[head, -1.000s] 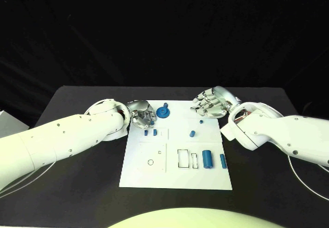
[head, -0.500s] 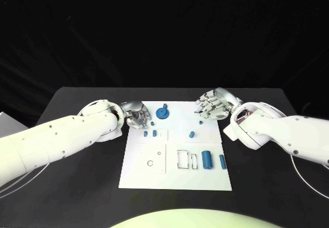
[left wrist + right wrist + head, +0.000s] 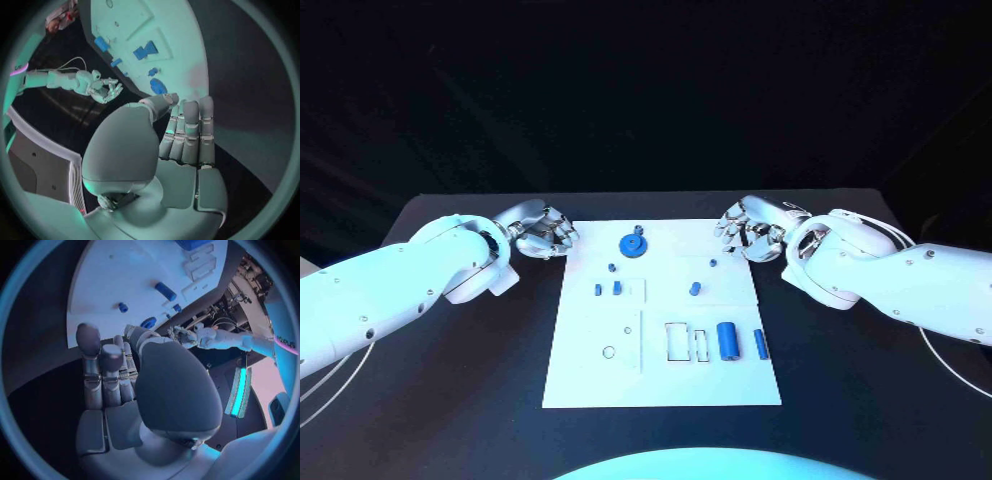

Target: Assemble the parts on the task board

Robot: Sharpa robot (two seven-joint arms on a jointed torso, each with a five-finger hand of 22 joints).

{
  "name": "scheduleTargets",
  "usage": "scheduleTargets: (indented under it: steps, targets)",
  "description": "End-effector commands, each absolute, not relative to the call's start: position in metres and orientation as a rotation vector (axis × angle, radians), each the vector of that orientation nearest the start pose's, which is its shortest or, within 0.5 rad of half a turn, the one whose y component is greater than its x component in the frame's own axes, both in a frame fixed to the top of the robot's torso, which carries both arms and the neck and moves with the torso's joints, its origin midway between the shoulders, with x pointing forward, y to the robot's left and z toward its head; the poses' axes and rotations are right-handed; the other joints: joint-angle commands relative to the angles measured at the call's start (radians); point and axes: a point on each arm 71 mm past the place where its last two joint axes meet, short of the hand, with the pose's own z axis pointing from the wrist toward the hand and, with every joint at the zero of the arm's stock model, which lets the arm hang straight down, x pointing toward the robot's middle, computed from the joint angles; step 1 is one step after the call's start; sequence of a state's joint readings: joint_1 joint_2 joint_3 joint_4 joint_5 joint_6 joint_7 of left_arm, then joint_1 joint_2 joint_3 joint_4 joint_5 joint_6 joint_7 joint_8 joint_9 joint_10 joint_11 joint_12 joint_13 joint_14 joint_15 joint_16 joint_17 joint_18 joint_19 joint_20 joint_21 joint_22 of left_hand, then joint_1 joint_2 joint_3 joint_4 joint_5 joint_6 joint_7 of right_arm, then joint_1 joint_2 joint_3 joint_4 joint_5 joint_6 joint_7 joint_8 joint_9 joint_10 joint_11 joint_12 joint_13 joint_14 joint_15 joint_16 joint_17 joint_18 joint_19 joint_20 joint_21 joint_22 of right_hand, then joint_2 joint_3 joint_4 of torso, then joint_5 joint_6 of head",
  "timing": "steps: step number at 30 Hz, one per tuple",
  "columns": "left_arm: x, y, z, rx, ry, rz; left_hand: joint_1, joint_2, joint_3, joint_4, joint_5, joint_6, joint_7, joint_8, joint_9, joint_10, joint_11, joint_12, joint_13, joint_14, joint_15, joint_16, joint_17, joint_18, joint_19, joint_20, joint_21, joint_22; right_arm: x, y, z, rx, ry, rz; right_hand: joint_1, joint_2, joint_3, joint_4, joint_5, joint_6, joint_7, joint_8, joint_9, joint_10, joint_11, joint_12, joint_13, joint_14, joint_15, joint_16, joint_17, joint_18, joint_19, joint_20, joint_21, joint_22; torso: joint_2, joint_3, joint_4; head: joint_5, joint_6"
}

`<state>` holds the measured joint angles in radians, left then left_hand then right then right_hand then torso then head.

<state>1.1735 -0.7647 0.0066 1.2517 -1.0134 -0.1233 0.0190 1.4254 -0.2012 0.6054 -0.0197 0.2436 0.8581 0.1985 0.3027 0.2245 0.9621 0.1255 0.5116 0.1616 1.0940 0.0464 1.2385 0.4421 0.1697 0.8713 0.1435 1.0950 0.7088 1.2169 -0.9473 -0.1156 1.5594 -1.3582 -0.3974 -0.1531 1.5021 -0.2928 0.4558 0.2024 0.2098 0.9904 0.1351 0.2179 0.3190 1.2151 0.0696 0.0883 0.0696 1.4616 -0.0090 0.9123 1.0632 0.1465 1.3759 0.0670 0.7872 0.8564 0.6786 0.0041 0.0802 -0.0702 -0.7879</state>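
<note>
The task board lies at the centre of the frame on the black counter. Small blue parts rest on it: a round disc near the upper edge, short pegs at mid-left, and two cylinders at lower right beside rectangular slots. The left hand sits off the upper left corner of the board, the right hand at the upper right corner; both hold nothing, fingers partly curled side by side. Risk: a low approach over the board could knock loose parts out of position.
</note>
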Motion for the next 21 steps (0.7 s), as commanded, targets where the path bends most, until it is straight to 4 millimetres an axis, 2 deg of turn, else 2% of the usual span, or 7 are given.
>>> scheduleTargets:
  steps: [1, 3, 5, 10, 14, 16, 21]
  targets:
    - [0.528, 0.245, -0.202, -0.521, 1.780, -1.102, 0.006, 0.003, -0.001, -0.009, 0.003, -0.003, 0.005, 0.011, 0.003, -0.010, 0.003, 0.013, 0.005, -0.009, 0.002, -0.013, -0.008, 0.016, -0.013, -0.001, 0.006, 0.003, 0.471, -0.243, -0.203, -0.204, 1.717, 0.455, -0.019, 0.001, 0.006, -0.002, -0.009, 0.003, -0.008, -0.008, 0.004, 0.008, -0.003, -0.017, 0.000, 0.047, -0.001, 0.096, 0.058, -0.024, 0.013, 0.001, 0.090, 0.087, 0.001, -0.0004, 0.0004, -0.008, 0.002]
    - [0.525, 0.251, -0.199, -0.627, 1.746, -1.216, 0.004, 0.004, -0.002, -0.014, 0.003, -0.003, 0.006, 0.020, 0.006, -0.027, 0.006, 0.017, 0.006, -0.024, 0.004, -0.029, -0.015, 0.016, -0.025, 0.000, 0.004, 0.003, 0.471, -0.241, -0.205, -0.233, 1.713, 0.429, -0.023, 0.001, 0.005, -0.003, -0.011, 0.000, -0.009, -0.012, 0.005, 0.002, -0.003, -0.023, -0.001, 0.052, -0.002, 0.145, 0.088, -0.031, 0.022, 0.003, 0.136, 0.131, 0.003, -0.0005, 0.0006, -0.009, 0.003]
    - [0.522, 0.254, -0.196, -0.686, 1.715, -1.293, 0.000, 0.005, -0.006, -0.019, 0.003, -0.007, 0.007, 0.028, 0.008, -0.040, 0.008, 0.022, 0.006, -0.034, 0.006, -0.039, -0.020, 0.015, -0.036, 0.002, 0.003, 0.003, 0.471, -0.238, -0.206, -0.249, 1.713, 0.415, -0.030, 0.002, 0.005, -0.002, -0.013, 0.003, -0.013, -0.015, 0.007, 0.001, -0.005, -0.023, -0.001, 0.066, -0.003, 0.232, 0.145, -0.044, 0.044, 0.003, 0.228, 0.216, 0.004, -0.0005, 0.0002, -0.009, 0.003]
    - [0.513, 0.258, -0.186, -0.787, 1.634, -1.458, -0.032, 0.000, -0.028, -0.009, 0.003, -0.015, 0.005, 0.045, 0.012, -0.058, 0.009, 0.030, 0.006, -0.050, 0.011, -0.052, -0.026, 0.015, -0.055, 0.009, -0.016, -0.007, 0.470, -0.230, -0.211, -0.285, 1.726, 0.386, -0.037, 0.002, 0.011, -0.002, -0.015, 0.012, -0.015, -0.019, 0.014, 0.006, -0.007, -0.024, -0.001, 0.078, -0.004, 0.342, 0.214, -0.063, 0.073, 0.004, 0.354, 0.334, 0.001, -0.0018, 0.0053, -0.010, 0.000]
    - [0.508, 0.259, -0.182, -0.817, 1.606, -1.509, -0.040, 0.001, -0.034, -0.006, 0.003, -0.019, 0.004, 0.050, 0.013, -0.063, 0.009, 0.033, 0.006, -0.053, 0.011, -0.056, -0.028, 0.015, -0.057, 0.011, -0.025, -0.013, 0.469, -0.225, -0.216, -0.302, 1.738, 0.371, -0.040, 0.002, 0.014, 0.000, -0.014, 0.015, -0.014, -0.020, 0.016, 0.008, -0.006, -0.023, -0.001, 0.079, -0.003, 0.369, 0.230, -0.070, 0.084, 0.004, 0.399, 0.375, 0.003, -0.0012, 0.0044, -0.007, 0.000]
    - [0.506, 0.259, -0.180, -0.825, 1.599, -1.523, -0.040, 0.002, -0.034, -0.006, 0.003, -0.019, 0.004, 0.050, 0.013, -0.064, 0.009, 0.033, 0.006, -0.053, 0.011, -0.056, -0.028, 0.015, -0.058, 0.011, -0.025, -0.013, 0.469, -0.223, -0.218, -0.308, 1.746, 0.363, -0.041, 0.003, 0.015, 0.000, -0.014, 0.016, -0.014, -0.020, 0.017, 0.009, -0.007, -0.023, -0.001, 0.079, -0.003, 0.373, 0.232, -0.071, 0.086, 0.004, 0.408, 0.383, 0.003, -0.0017, 0.0054, -0.009, -0.002]
    - [0.503, 0.258, -0.178, -0.831, 1.592, -1.542, -0.040, 0.002, -0.034, -0.006, 0.003, -0.019, 0.004, 0.050, 0.013, -0.064, 0.009, 0.033, 0.006, -0.053, 0.011, -0.056, -0.028, 0.015, -0.058, 0.011, -0.025, -0.013, 0.469, -0.220, -0.223, -0.323, 1.758, 0.342, -0.042, 0.003, 0.016, 0.001, -0.014, 0.017, -0.015, -0.020, 0.018, 0.010, -0.007, -0.023, -0.001, 0.079, -0.003, 0.378, 0.234, -0.073, 0.088, 0.004, 0.418, 0.393, 0.003, -0.0011, 0.0035, -0.007, -0.006]
